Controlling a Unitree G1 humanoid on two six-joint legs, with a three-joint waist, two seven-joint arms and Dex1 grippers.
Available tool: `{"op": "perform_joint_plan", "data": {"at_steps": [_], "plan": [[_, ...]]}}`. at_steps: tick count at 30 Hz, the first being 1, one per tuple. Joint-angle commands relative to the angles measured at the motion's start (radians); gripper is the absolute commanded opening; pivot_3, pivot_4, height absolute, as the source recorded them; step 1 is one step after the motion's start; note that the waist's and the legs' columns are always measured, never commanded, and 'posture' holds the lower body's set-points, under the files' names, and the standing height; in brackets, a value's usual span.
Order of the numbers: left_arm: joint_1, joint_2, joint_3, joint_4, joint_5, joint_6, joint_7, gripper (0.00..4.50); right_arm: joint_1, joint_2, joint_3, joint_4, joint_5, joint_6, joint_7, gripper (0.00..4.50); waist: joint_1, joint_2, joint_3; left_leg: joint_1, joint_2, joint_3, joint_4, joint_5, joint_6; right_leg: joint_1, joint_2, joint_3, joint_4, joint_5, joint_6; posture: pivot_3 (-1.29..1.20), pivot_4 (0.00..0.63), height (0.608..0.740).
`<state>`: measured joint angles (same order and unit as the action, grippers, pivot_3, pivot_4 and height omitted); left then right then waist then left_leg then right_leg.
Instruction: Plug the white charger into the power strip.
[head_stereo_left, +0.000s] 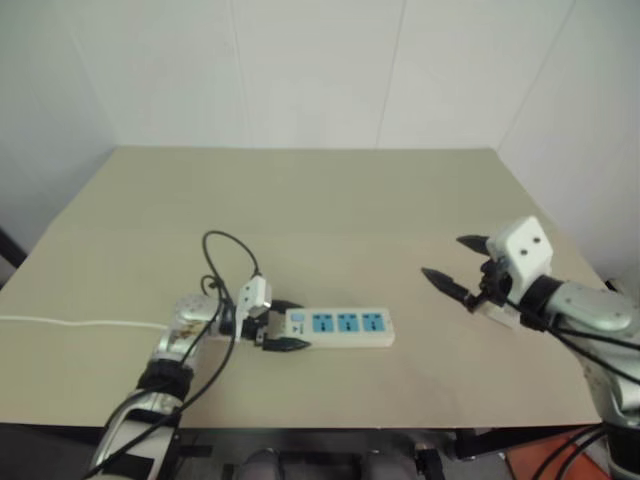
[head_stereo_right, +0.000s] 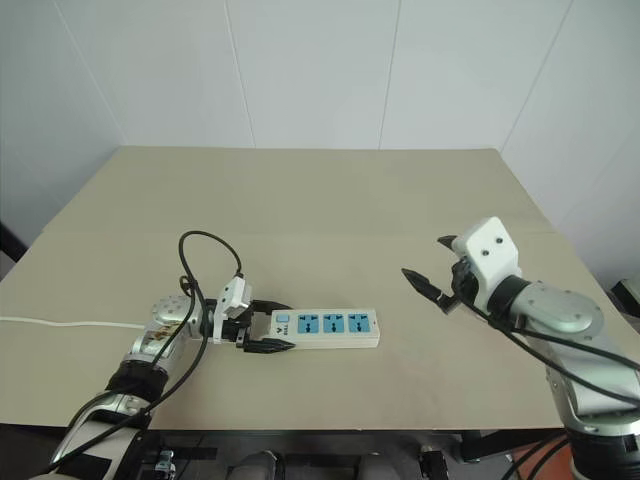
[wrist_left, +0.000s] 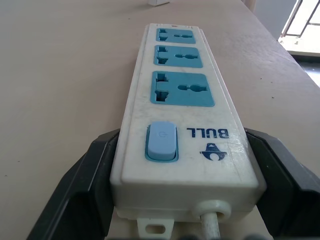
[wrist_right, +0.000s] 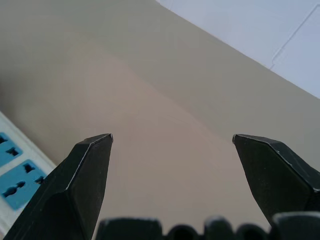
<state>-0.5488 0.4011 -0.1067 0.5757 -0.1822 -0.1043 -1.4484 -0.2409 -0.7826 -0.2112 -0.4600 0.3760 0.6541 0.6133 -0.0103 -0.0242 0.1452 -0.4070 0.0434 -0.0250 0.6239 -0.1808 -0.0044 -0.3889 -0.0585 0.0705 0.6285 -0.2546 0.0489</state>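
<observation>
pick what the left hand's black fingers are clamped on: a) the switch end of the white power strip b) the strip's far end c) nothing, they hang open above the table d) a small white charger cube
a: in the left wrist view the left hand's black fingers sit against both sides of the long white power strip with blue sockets, at its switch and cord end.

- The power strip (head_stereo_left: 338, 326) lay flat on the bench (head_stereo_left: 320, 200), near its front edge.
- The left gripper (head_stereo_left: 277, 324) sat at the strip's left end, jaws on either side of it.
- The right gripper (head_stereo_left: 449, 267) hung well apart to the strip's right, above the bench.
</observation>
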Motion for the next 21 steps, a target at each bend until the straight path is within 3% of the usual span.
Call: {"op": "perform_joint_plan", "data": {"at_steps": [1,7,13,21], "plan": [[-0.013,-0.016,-0.023,0.027,0.012,-0.012,0.019,3.31,-0.060,-0.056,-0.055,0.038,0.017,0.066,0.005,4.50,0.001,0.000,0.000,0.000,0.000,0.000,0.000,0.000,0.000,0.000,0.000,0.000,0.000,0.000,0.000,0.00,0.150,0.740],[-0.026,-0.032,-0.037,0.058,0.017,-0.027,0.027,3.31,-0.202,-0.209,0.015,0.188,0.015,0.278,0.054,4.50,0.003,0.000,0.000,0.000,0.000,0.000,0.000,0.000,0.000,0.000,-0.001,0.000,0.000,0.001,-0.001,0.00,0.150,0.740],[-0.043,-0.043,-0.053,0.093,0.022,-0.045,0.021,3.31,-0.272,-0.374,0.151,0.301,-0.012,0.264,0.236,4.50,0.005,0.001,0.000,0.000,0.000,0.001,0.000,0.000,0.000,0.000,-0.001,0.000,-0.002,0.001,-0.001,0.00,0.150,0.740],[-0.063,-0.058,-0.068,0.141,0.029,-0.073,0.018,3.31,-0.347,-0.454,0.340,0.428,-0.116,0.154,0.437,4.50,0.006,0.001,-0.001,0.000,0.000,0.001,0.001,0.000,0.000,0.000,-0.001,0.000,-0.002,-0.002,0.004,0.00,0.150,0.740]]}}
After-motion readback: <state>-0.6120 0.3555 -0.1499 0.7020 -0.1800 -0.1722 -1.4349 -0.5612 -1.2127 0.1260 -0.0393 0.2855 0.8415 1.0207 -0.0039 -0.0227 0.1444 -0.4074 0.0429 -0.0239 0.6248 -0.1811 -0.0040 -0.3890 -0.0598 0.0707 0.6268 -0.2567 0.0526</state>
